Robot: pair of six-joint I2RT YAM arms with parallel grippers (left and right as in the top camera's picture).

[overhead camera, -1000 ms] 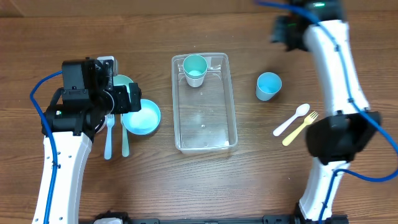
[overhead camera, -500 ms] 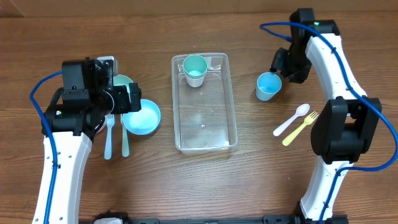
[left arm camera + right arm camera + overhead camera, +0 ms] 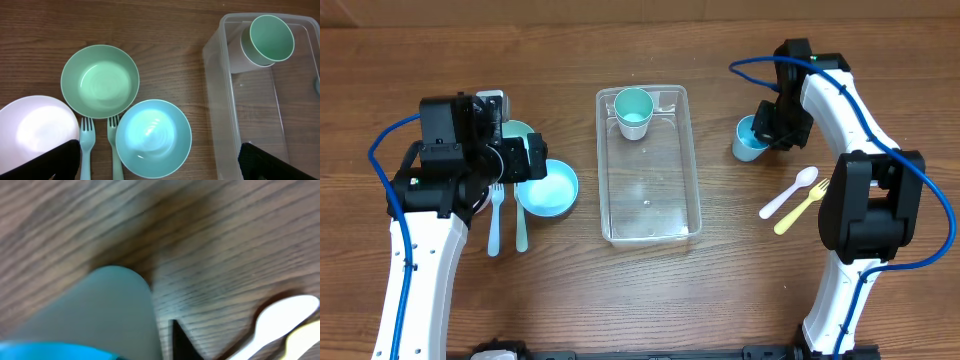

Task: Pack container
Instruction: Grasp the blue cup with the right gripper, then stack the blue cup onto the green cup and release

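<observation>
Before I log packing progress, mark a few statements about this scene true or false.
1. The clear plastic rectangular container holds one mint-green plastic cup. True.
2. The light-blue plastic cup is inside the container. False: it stands outside, to the container's right.
3. The white plastic spoon and the yellow plastic fork lie side by side, outside the container. True.
4. The round blue plastic bowl is stacked inside the round green plastic bowl. False: they sit side by side.
</observation>
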